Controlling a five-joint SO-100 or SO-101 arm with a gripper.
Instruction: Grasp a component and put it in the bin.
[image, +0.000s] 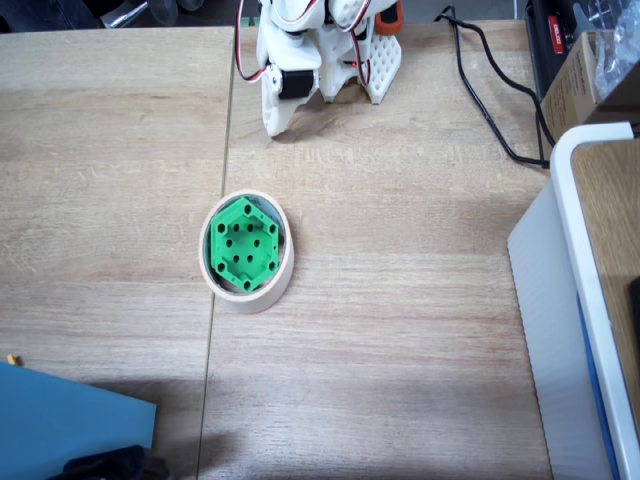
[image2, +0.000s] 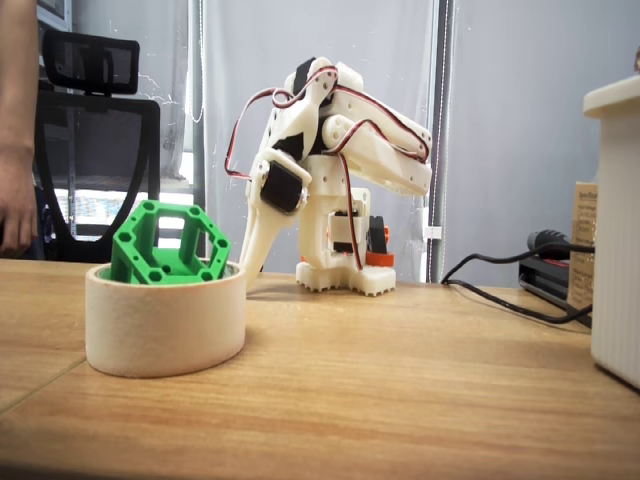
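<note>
**Arm folded at rear, block seated in tape ring**

While you look at the top-down fixed view, note the white arm (image: 320, 55) bunched at the upper centre of the frame, folded over its own base. Its gripper (image: 278, 125) points down toward the wooden table (image: 400, 330), tip close to the boards. Side-on fixed view: the upper links fold back in a hump and the gripper (image2: 252, 262) slants down to lower left, ending at table level just behind the bin. You cannot tell from either view whether the jaws are parted or pressed together; nothing is seen between them.

Component (image: 243, 245): green hex block, sitting inside the bin (image: 283, 275), left of centre. Side-on, the component (image2: 168, 245) sits tilted, its upper part standing above the rim of the bin (image2: 165, 325).

Black cable (image: 490, 100) runs at upper right. White-rimmed container (image: 590, 290) at right edge.
</note>
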